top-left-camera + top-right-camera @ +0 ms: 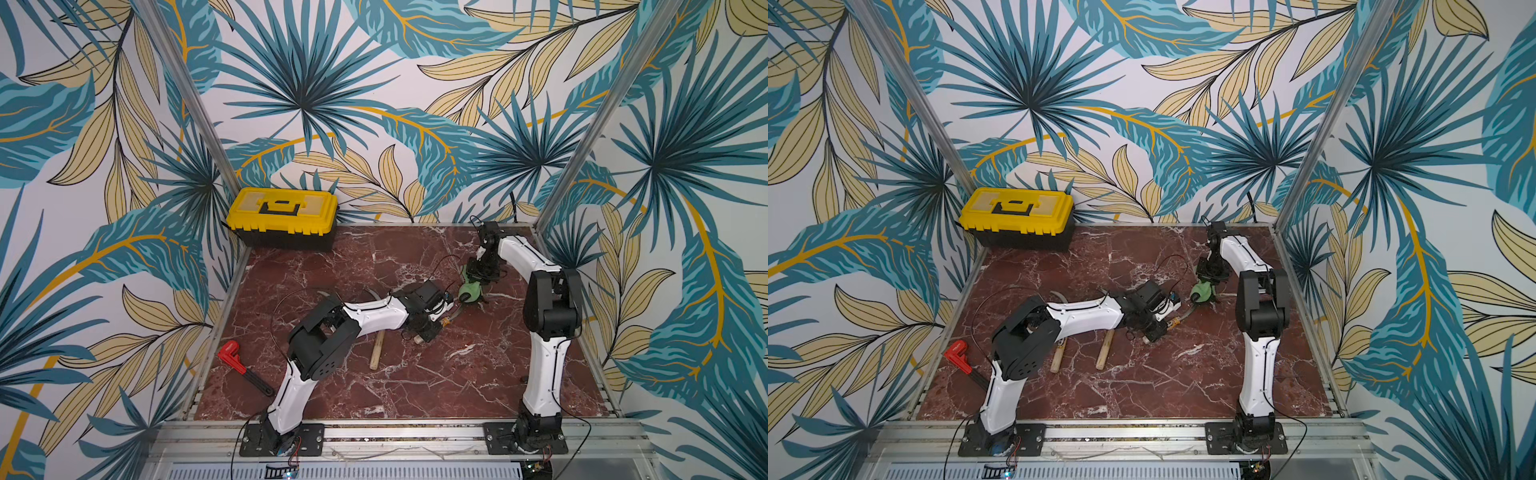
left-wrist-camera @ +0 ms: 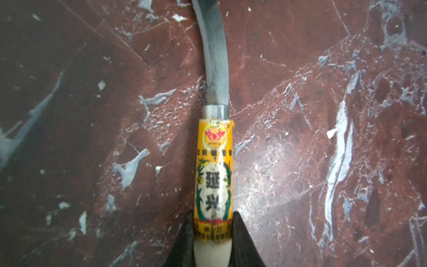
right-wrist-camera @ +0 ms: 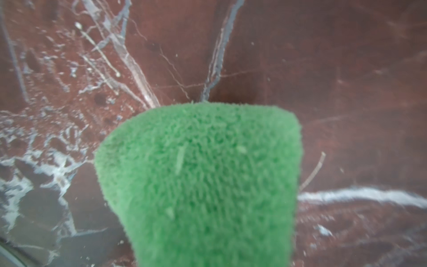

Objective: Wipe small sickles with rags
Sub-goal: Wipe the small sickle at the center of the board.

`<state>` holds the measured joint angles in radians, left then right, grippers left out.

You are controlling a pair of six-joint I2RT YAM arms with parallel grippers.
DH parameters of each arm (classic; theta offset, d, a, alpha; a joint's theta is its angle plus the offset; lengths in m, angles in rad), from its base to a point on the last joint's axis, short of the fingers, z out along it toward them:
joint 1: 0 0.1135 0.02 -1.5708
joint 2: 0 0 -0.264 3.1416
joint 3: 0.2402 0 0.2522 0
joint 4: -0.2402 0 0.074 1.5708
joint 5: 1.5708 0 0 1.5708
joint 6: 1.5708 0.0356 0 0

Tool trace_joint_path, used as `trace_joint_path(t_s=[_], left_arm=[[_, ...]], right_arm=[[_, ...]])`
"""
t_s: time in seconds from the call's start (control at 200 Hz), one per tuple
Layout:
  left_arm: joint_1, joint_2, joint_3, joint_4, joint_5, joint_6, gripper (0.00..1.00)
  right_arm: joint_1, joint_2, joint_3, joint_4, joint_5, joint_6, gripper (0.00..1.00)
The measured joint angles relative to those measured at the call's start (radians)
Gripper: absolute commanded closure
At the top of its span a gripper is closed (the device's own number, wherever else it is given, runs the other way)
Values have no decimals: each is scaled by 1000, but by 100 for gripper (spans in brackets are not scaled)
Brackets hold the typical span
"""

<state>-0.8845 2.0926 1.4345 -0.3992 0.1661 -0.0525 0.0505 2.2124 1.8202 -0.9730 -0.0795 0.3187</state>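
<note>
My left gripper [image 2: 212,242] is shut on the pale wooden handle of a small sickle [image 2: 213,171] with an orange label. Its grey blade [image 2: 216,57] curves away over the marble. In both top views this sickle [image 1: 448,321] [image 1: 1175,322] sticks out of the left gripper [image 1: 432,328] towards the right arm. My right gripper [image 1: 473,282] is closing on the green fuzzy rag [image 1: 468,291] [image 3: 203,180], which hides its fingers. The rag's lower end hangs at the blade's tip; contact cannot be told. Two more sickles [image 1: 1105,351] [image 1: 1057,357] lie under the left arm.
A yellow and black toolbox [image 1: 282,216] stands at the back left corner. A red wrench [image 1: 237,359] with a black handle lies near the front left edge. Metal frame posts and patterned walls enclose the red marble table [image 1: 436,386].
</note>
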Motion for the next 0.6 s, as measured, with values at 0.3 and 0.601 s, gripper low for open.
trace_joint_path(t_s=[0.3,0.601], left_arm=[[0,0,0,2,3,0,100],[0,-3,-6,8,3,-14,100]], right_arm=[[24,84,100,-102,37,-35,84],[93,-31,-96,-50,122,-27,84]])
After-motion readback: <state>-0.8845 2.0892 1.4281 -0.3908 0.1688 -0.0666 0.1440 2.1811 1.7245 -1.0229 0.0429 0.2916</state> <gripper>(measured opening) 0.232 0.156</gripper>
